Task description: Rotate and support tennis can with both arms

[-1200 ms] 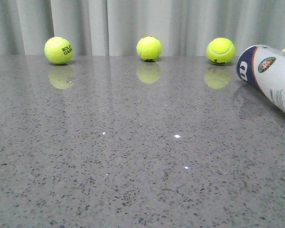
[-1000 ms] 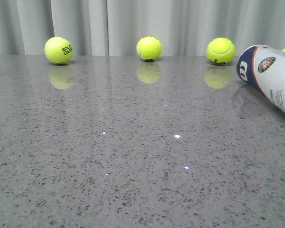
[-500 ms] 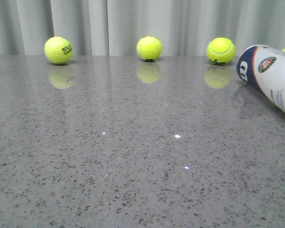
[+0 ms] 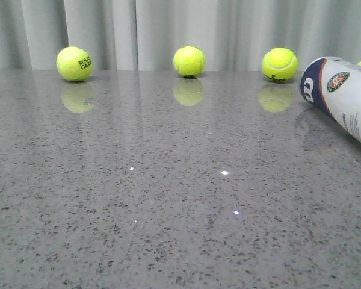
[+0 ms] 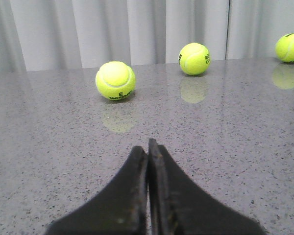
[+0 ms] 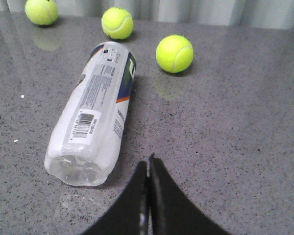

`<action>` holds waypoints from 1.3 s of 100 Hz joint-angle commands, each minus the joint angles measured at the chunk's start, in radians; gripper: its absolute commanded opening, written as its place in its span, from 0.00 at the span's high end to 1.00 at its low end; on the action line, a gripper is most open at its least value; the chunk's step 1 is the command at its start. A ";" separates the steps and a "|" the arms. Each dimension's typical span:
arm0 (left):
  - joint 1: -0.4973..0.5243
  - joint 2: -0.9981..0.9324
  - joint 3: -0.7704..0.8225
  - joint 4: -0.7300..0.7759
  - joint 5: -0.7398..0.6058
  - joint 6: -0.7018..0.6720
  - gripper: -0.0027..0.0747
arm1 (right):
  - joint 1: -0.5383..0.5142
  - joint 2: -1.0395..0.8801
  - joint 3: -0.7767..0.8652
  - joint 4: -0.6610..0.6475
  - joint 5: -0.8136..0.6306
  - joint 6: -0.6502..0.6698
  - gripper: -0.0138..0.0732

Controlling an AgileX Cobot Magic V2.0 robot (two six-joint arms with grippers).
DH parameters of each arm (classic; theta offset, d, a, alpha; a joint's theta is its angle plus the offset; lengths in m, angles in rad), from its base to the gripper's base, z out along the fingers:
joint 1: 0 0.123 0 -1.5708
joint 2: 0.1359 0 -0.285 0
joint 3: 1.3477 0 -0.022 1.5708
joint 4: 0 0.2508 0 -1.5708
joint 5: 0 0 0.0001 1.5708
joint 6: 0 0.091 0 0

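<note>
Plainly, you were at the very start: neither arm had touched the can yet. Nearest you, the black angular left gripper (image 5: 148,147) had its jaws pressed together on nothing, low over the polished speckled grey stone table (image 4: 168,229), and the black right gripper (image 6: 148,164) was closed and empty too, just beside the can's near end but apart from it.

The tall white plastic tennis can (image 6: 95,110) lay on its side at the table's right, its clear moulded base (image 6: 76,169) toward the right wrist, its navy end with the white "W" (image 4: 308,87) pointing away toward the middle of the table. In the front view it ran out of frame at the right edge.

Your next move, I judged, called for opening both sets of jaws, taking the smooth round body from the right and bringing the left arm across to brace it as it turned. That slick cylinder on a glossy top would likely roll if nudged.

Farther back, fuzzy yellow-green tennis balls (image 4: 189,61) sat in a row before the pale pleated curtain (image 4: 168,30).
</note>
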 commanded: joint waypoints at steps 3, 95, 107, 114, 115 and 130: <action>0.000 -0.035 0.045 -0.002 -0.085 -0.001 0.99 | -0.005 0.121 -0.090 -0.007 -0.053 -0.002 0.92; 0.000 -0.035 0.045 -0.002 -0.085 -0.001 0.99 | 0.043 0.970 -0.718 0.233 0.303 -0.008 0.13; 0.000 -0.035 0.045 -0.002 -0.085 -0.001 0.99 | 0.043 1.106 -0.793 0.259 0.327 -0.008 0.13; 0.000 -0.035 0.045 -0.002 -0.085 -0.001 0.99 | 0.041 1.181 -0.829 0.258 0.327 -0.007 0.13; 0.000 -0.035 0.045 -0.002 -0.085 -0.001 0.99 | 0.040 1.188 -0.831 0.258 0.327 -0.007 0.13; 0.000 -0.035 0.045 -0.002 -0.085 -0.001 0.99 | 0.019 1.295 -0.862 0.258 0.326 -0.006 0.13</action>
